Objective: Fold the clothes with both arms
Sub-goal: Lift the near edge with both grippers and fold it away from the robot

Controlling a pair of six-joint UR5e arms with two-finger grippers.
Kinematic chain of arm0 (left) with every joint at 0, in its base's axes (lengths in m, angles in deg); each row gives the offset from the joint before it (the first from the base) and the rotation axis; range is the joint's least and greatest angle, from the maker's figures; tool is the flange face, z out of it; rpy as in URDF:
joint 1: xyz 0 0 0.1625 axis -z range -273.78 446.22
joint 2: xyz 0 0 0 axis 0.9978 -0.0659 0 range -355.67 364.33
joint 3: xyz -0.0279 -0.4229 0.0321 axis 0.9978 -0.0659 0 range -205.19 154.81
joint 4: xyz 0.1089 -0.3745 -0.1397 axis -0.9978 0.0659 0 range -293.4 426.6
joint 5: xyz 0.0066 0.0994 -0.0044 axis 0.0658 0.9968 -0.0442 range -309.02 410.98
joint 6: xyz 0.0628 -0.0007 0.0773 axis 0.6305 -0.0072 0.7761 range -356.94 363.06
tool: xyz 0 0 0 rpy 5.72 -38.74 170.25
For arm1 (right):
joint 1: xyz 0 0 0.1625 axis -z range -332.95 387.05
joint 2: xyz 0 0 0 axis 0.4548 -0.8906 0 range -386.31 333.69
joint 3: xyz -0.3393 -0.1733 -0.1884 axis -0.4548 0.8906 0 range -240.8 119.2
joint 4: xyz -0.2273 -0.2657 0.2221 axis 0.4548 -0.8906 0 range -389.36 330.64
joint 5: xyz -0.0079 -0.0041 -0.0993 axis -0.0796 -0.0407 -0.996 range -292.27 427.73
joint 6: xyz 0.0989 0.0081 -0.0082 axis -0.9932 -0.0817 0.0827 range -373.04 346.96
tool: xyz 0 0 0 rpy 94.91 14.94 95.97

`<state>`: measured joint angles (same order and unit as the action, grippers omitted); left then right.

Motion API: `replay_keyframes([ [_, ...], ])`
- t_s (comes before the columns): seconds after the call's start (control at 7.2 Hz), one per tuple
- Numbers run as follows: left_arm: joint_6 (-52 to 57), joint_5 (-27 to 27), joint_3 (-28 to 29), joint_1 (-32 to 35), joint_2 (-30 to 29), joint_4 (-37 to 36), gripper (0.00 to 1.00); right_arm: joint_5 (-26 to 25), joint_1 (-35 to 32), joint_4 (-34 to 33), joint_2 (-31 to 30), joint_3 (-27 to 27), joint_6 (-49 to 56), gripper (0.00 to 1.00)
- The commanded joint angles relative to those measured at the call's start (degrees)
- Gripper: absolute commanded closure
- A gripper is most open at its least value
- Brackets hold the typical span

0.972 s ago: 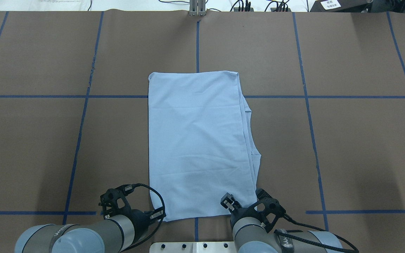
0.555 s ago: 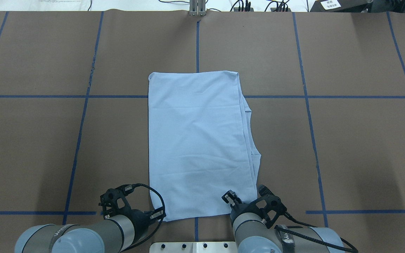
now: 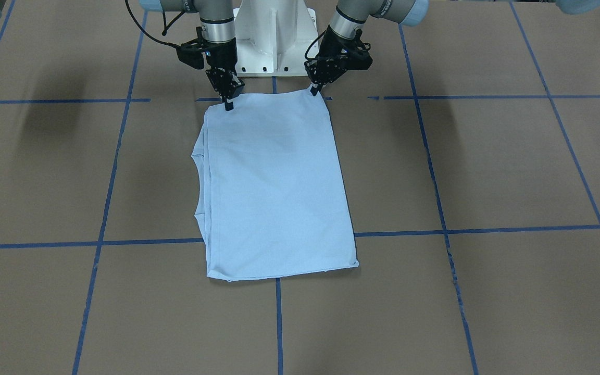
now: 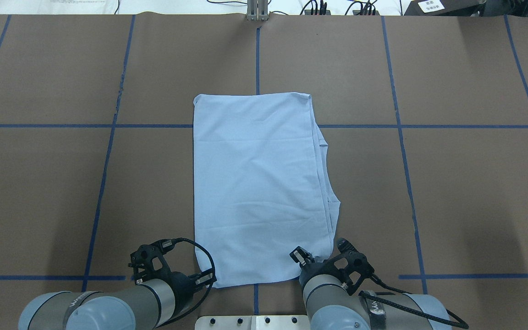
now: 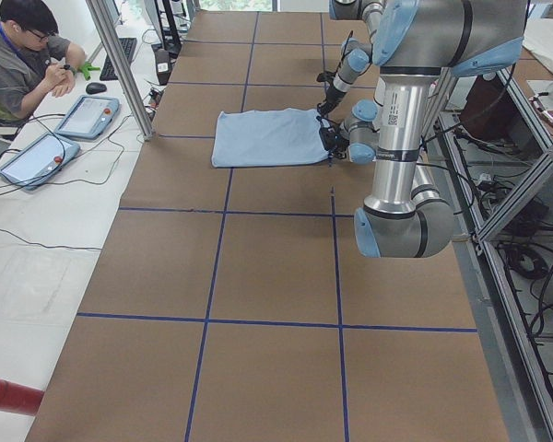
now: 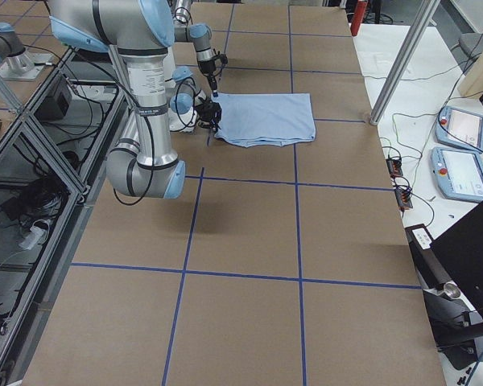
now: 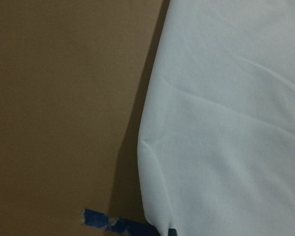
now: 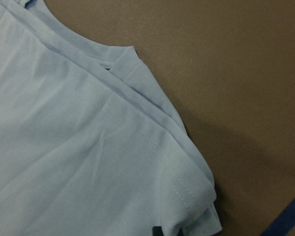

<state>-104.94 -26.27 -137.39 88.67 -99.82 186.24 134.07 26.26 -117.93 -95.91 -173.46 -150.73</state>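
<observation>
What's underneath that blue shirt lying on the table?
The brown table covering and blue tape lines run under the shirt. Along one side its own folded-under layers peek out. Anything beneath the middle is hidden.

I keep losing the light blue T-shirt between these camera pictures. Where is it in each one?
Exterior front-facing: T-shirt centre, slightly left.
Overhead exterior: T-shirt centre.
Exterior left: T-shirt upper middle, far along the table.
Exterior right: T-shirt upper middle, far along the table.
Left wrist-mounted: T-shirt fills the right half.
Right wrist-mounted: T-shirt fills the left and bottom.
Shared landmark: blue tape lines on the brown table; one shows in every view.
</observation>
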Motion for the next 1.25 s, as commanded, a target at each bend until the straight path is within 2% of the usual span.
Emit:
replay_keyframes([
  [0.0,4.17,-0.79,-7.27,0.89,0.79,-1.51,1.0,0.19,-0.26,-3.42,0.16,-7.61,0.66,1.0],
  [0.28,4.99,-5.52,-21.76,0.98,0.1,-15.24,1.0,0.37,1.3,-16.13,-0.1,-22.88,0.66,1.0],
  [0.42,4.99,-6.93,-27.4,0.98,0.0,-20.71,1.0,0.72,1.23,-20.89,2.6,-25.31,0.75,1.0],
  [0.56,5.17,-7.82,-29.37,1.85,-1.39,-23.81,1.0,1.07,0.71,-21.72,3.93,-24.98,1.19,1.0],
  [0.69,6.21,-8.09,-28.52,3.6,-4.45,-26.63,1.0,0.99,0.88,-21.47,4.12,-23.24,1.89,1.0],
  [0.83,11.1,-8.35,-26.69,6.92,-6.92,-27.44,1.0,1.07,-2.34,-20.94,5.25,-19.83,5.46,1.0],
  [0.97,14.36,-8.79,-23.54,11.31,-7.2,-27.27,1.0,1.07,-5.94,-20.5,6.57,-17.53,8.72,1.0],
  [1.11,18.05,-11.93,-18.98,15.96,-8.68,-26.92,1.0,1.94,-8.76,-18.32,7.71,-14.81,10.84,1.0],
])
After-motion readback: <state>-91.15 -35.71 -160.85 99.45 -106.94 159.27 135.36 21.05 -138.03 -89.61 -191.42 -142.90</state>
